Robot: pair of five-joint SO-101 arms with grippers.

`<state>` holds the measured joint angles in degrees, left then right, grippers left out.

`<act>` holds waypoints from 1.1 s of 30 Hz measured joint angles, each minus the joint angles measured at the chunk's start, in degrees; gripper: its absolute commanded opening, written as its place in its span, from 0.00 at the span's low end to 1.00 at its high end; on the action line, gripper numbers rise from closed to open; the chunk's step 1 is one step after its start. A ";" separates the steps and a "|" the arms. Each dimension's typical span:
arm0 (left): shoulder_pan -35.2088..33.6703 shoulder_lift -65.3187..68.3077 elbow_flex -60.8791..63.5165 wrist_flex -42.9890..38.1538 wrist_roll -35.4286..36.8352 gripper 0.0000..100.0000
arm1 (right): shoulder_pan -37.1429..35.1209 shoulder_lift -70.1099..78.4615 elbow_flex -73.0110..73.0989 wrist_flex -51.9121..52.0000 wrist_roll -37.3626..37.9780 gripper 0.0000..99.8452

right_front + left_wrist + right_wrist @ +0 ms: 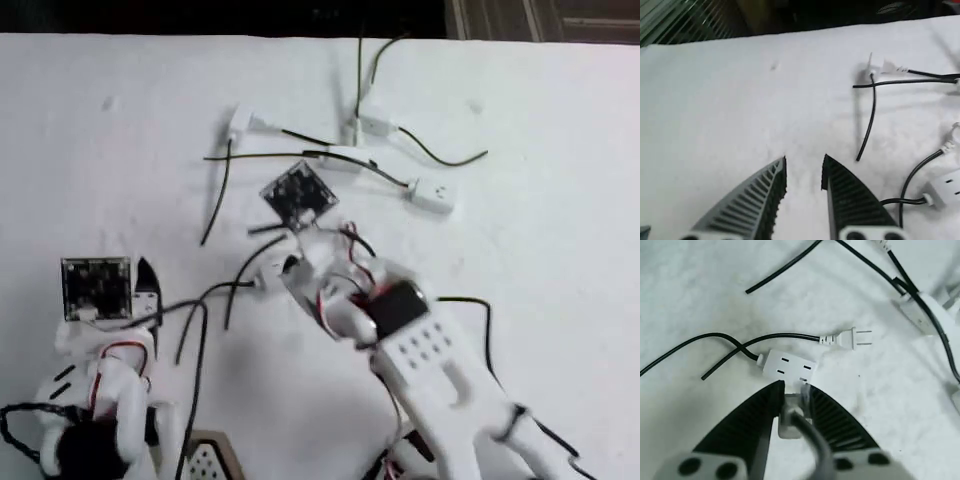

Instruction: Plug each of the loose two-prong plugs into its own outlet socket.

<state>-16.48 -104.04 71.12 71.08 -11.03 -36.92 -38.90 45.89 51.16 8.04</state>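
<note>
Two grippers over a white table (100,150). On the right side, right gripper (794,387) clamped tight on the held plug (789,415), with that plug's front pressed against the near edge of a white socket (789,367) (slots facing up; cannot tell whether any prong is in). Just beside that socket, a loose plug (852,338), both prongs bare, on a black cord (785,336). At the near left of the table, left gripper (804,172) spread moderately wide, nothing between its fingers (765,200), over bare tabletop. Farther back, a far plug (885,66) lying among black cords. Toward the right, well apart from both grippers, a far socket (435,193) flat on the table.
</note>
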 measured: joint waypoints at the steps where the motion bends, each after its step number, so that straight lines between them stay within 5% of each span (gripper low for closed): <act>1: -1.49 0.00 1.93 -0.79 0.00 0.14 | 0.00 2.11 0.00 -1.58 -1.67 0.02; 9: -7.56 0.44 15.91 -11.96 0.00 0.14 | 0.09 14.68 0.00 -13.19 -10.46 0.02; 33: -8.09 0.35 16.79 -12.22 -2.46 0.14 | 3.60 31.21 -0.26 -27.78 -10.73 0.02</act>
<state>-24.57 -103.69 87.91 58.86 -13.49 -33.32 -7.69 45.63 23.38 -2.68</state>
